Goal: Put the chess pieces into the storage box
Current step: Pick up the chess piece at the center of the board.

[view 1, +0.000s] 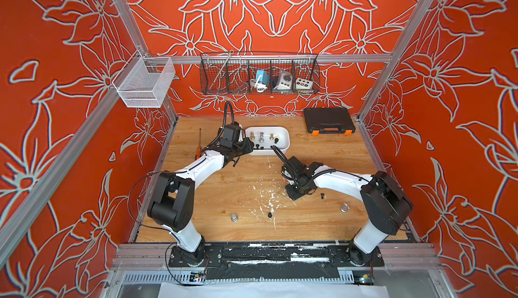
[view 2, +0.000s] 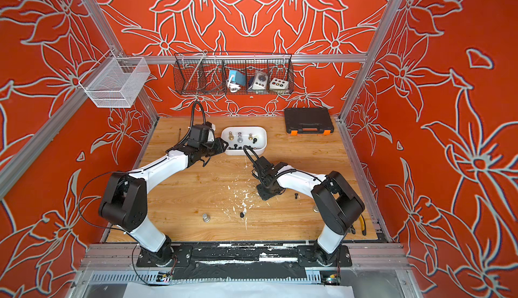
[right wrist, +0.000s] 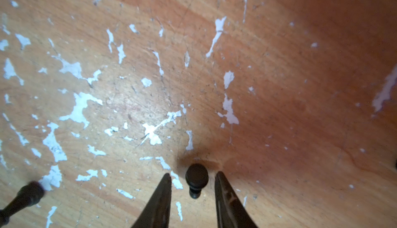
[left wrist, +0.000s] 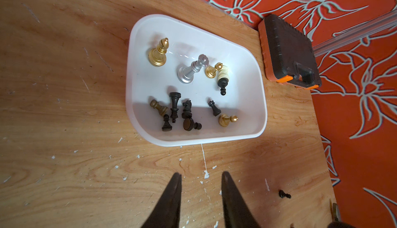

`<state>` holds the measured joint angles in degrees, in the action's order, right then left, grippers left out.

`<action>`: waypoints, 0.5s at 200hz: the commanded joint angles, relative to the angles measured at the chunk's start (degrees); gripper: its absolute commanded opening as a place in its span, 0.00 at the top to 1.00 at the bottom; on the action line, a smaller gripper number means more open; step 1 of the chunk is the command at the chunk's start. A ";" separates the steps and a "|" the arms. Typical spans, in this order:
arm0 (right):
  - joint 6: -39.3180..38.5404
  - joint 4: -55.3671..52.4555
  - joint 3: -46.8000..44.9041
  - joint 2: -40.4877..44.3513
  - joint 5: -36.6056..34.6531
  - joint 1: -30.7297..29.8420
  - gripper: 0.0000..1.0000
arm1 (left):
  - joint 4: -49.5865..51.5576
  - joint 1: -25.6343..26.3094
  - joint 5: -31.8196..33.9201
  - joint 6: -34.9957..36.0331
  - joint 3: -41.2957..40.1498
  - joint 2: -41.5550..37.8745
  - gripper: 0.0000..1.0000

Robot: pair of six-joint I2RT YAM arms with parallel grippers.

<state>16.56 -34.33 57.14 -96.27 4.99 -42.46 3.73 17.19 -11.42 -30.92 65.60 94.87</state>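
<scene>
Storage box: the white storage box (view 1: 265, 152) sits at the far middle of the wooden table (view 1: 224, 187), just left of the black case (view 1: 328, 120) at the far right.
Inside the box: chess pieces (left wrist: 190, 71) are already in the tub. A gold bishop (left wrist: 159, 52), a silver queen (left wrist: 191, 69) and a small gold pawn (left wrist: 212, 70) stand upright toward the far side. A cream piece (left wrist: 223, 72) touches a black piece (left wrist: 223, 85). Several small black figures (left wrist: 185, 111) lie tipped in the near-left part, and a second gold pawn (left wrist: 227, 119) lies on its side.
Left gripper: the left gripper (left wrist: 201, 174) hangs by the left end of the box. Its fingers are spread, with bare wood between them and nothing held.
Right gripper: the right gripper (right wrist: 192, 174) points down at the table right of centre. Its fingers are parted on either side of a small black pawn (right wrist: 196, 176) resting on the wood — a gap shows on each side.
Loose pieces: a left silver piece (view 1: 234, 217) and a middle black piece (view 1: 270, 214) lie on the near half. A right black piece (view 1: 323, 196) lies just right of the right gripper, and a right silver piece (view 1: 344, 207) is near it.
Other items: a screwdriver (view 1: 199, 142) lies at the far left and pliers (view 2: 362, 222) at the near right. A black wire basket (view 1: 259, 86) and a white mesh basket (view 1: 144, 83) hang on the frame rails — both above the table.
</scene>
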 commanded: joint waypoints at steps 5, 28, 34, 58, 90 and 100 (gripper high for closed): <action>0.68 -0.74 1.26 -0.99 -1.58 -0.56 0.67 | -0.64 -0.40 -0.34 0.07 -0.52 -1.97 0.67; 0.68 -0.83 1.17 -1.50 -1.69 -0.68 0.69 | -0.56 -0.41 -0.30 0.07 -0.56 -1.88 0.67; 0.67 -0.87 1.27 -1.79 -1.79 -0.64 0.70 | -0.57 -0.40 -0.29 0.14 -0.65 -1.88 0.67; 0.84 -0.92 1.46 -2.56 -1.60 -0.68 0.73 | -0.56 -0.40 -0.27 0.12 -0.64 -1.79 0.67; 0.85 -0.92 1.46 -2.61 -1.74 -0.73 0.77 | -0.47 -0.44 -0.20 0.20 -0.74 -1.80 0.67; 0.85 -1.00 1.48 -2.69 -1.75 -0.75 0.78 | -0.47 -0.49 -0.23 0.16 -0.74 -1.86 0.67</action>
<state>17.10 -34.30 57.69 -97.86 4.95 -42.81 3.75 17.17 -11.46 -30.89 65.60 94.87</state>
